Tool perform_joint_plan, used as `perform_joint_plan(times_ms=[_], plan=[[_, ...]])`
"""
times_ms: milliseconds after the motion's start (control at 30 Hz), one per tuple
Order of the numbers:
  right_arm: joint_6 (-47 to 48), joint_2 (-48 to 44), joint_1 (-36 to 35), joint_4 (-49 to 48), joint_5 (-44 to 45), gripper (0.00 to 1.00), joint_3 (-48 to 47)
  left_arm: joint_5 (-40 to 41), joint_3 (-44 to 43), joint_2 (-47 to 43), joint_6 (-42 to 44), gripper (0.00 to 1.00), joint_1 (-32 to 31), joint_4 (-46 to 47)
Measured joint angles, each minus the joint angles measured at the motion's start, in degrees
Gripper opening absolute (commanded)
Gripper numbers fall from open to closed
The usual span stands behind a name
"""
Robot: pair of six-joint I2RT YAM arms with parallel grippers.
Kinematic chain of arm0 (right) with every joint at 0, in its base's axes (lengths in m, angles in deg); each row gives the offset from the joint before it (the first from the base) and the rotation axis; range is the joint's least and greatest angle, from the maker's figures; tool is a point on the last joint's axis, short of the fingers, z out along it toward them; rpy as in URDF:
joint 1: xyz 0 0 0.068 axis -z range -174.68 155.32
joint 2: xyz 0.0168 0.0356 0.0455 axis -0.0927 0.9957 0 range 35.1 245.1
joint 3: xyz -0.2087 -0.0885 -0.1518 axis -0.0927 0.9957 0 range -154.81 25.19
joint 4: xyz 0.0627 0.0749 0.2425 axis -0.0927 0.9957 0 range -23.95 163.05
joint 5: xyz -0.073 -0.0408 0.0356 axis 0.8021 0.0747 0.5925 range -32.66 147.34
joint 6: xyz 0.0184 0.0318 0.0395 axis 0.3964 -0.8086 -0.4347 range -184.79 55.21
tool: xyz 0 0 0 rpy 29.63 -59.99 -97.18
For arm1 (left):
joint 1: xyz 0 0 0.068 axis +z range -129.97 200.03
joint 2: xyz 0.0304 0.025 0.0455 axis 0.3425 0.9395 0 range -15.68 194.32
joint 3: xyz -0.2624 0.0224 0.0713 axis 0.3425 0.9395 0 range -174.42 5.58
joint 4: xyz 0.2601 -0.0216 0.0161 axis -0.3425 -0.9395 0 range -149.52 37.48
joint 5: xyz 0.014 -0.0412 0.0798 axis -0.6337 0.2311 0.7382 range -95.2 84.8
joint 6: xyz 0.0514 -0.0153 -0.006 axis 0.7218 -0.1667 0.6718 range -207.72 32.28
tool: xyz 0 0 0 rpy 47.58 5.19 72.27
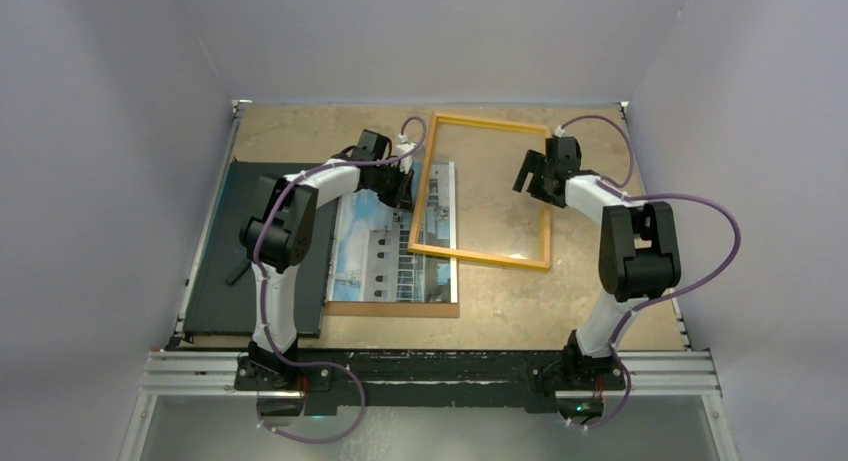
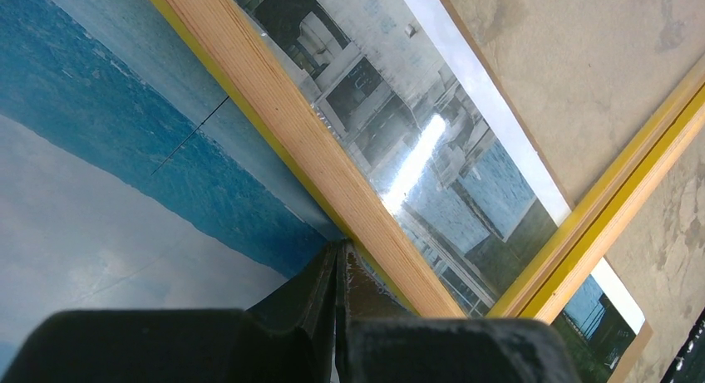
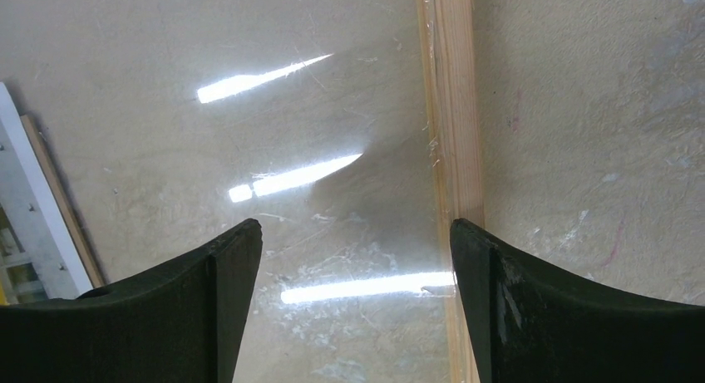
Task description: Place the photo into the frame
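The photo (image 1: 385, 251), a white building under blue sky, lies on a brown backing board (image 1: 390, 308) left of centre. The yellow-orange frame (image 1: 480, 258) lies flat to its right, and its left bar overlaps the photo's right part. My left gripper (image 1: 405, 191) is shut, its tips (image 2: 337, 250) down on the photo (image 2: 100, 192) right against the frame's left bar (image 2: 308, 142); nothing shows between the fingers. My right gripper (image 1: 530, 186) hangs open over the frame's right bar (image 3: 456, 109), one finger over the clear pane (image 3: 291, 109), the other at the bar.
A flat black board (image 1: 225, 271) lies at the left, partly under the left arm. White walls close in the tan table (image 1: 620, 301) on three sides. A metal rail (image 1: 430, 366) runs along the near edge by the arm bases.
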Motion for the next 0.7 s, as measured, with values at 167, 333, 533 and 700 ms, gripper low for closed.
perform_joint_plan(times_ms=[167, 333, 533, 700], plan=[[0.0, 0.0, -0.8, -0.2, 1.9, 0.83, 0.1, 0.0, -0.1, 0.1, 0.0, 0.00, 0.0, 0.0], [0.2, 0.4, -2.3, -0.3, 5.4, 0.75, 0.1, 0.0, -0.2, 0.2, 0.0, 0.00, 0.0, 0.0], [0.5, 0.7, -3.7, -0.9, 9.6, 0.71, 0.7, 0.0, -0.3, 0.3, 0.0, 0.00, 0.0, 0.0], [0.5, 0.7, -3.8, -1.1, 10.0, 0.70, 0.8, 0.0, -0.3, 0.3, 0.0, 0.00, 0.0, 0.0]])
